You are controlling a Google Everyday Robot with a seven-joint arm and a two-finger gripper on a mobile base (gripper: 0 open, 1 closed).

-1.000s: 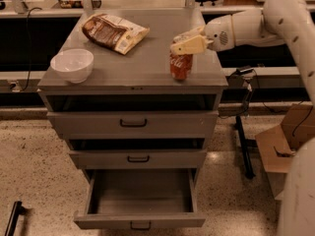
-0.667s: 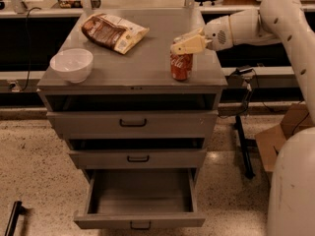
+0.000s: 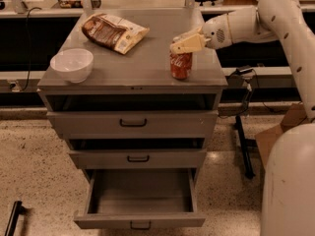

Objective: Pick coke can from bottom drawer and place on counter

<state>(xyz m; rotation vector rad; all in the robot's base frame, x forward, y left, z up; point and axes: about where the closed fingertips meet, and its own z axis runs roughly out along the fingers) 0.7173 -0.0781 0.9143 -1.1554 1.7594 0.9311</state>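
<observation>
The red coke can (image 3: 180, 66) stands upright on the grey counter (image 3: 142, 63), near its front right corner. My gripper (image 3: 186, 43) reaches in from the right and sits right at the can's top, hiding its rim. The bottom drawer (image 3: 140, 220) is pulled out, and the part of its inside that shows holds nothing. The two drawers above it are slightly ajar.
A white bowl (image 3: 72, 64) sits on the counter's front left. A brown snack bag (image 3: 113, 31) lies at the back middle. A black stand (image 3: 243, 141) and a cardboard box (image 3: 275, 134) are to the right of the cabinet. My white body (image 3: 290, 186) fills the lower right.
</observation>
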